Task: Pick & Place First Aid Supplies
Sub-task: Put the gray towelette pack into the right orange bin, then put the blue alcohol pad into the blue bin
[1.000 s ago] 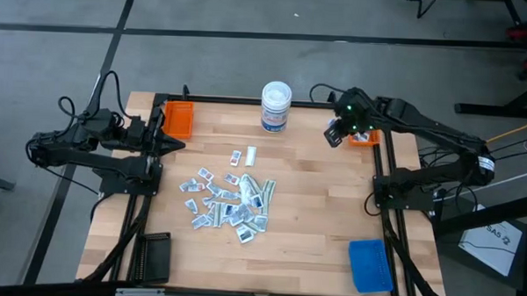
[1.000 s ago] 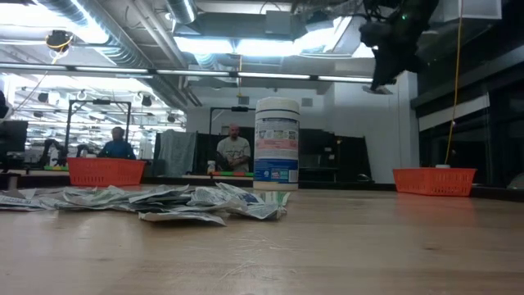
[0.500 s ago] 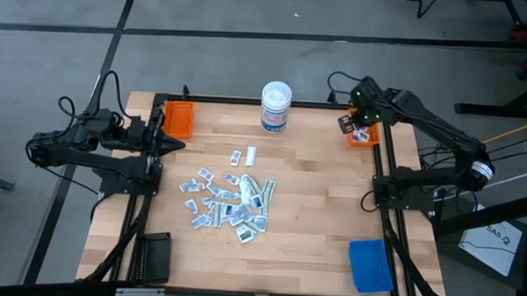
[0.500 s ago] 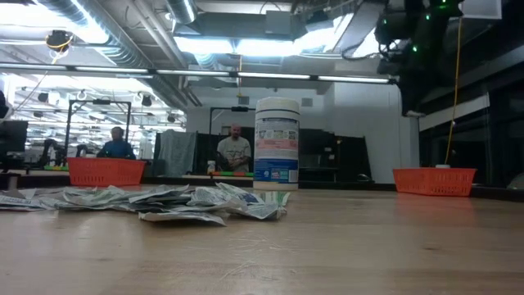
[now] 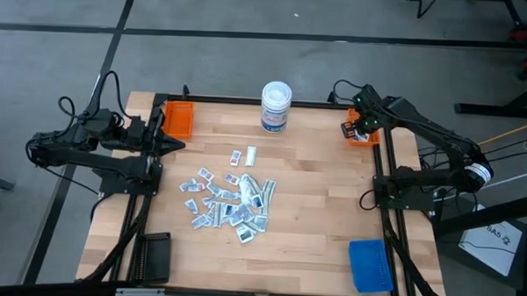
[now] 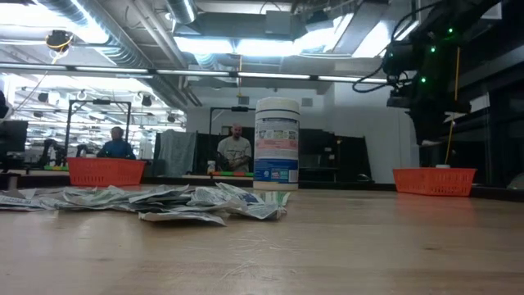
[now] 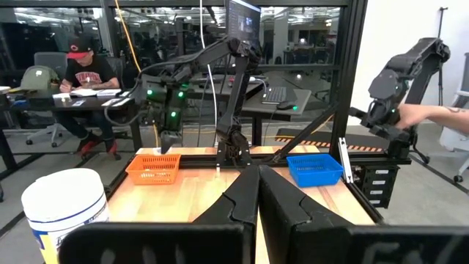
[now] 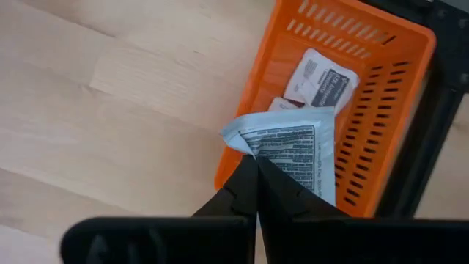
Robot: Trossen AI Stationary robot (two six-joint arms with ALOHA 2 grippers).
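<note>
Right gripper (image 8: 256, 170) above the orange basket (image 8: 399, 110) at the table's far right corner, fingers pinched on a white printed packet (image 8: 293, 147); two packets lie inside, partly hidden. Packet heap (image 5: 226, 199) mid-table, bare wood around it. Left gripper (image 7: 258, 178) parked at the left edge, fingers together.

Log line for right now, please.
right gripper: shut on white printed paper packet, over orange plastic basket | left gripper: shut, parked
</note>
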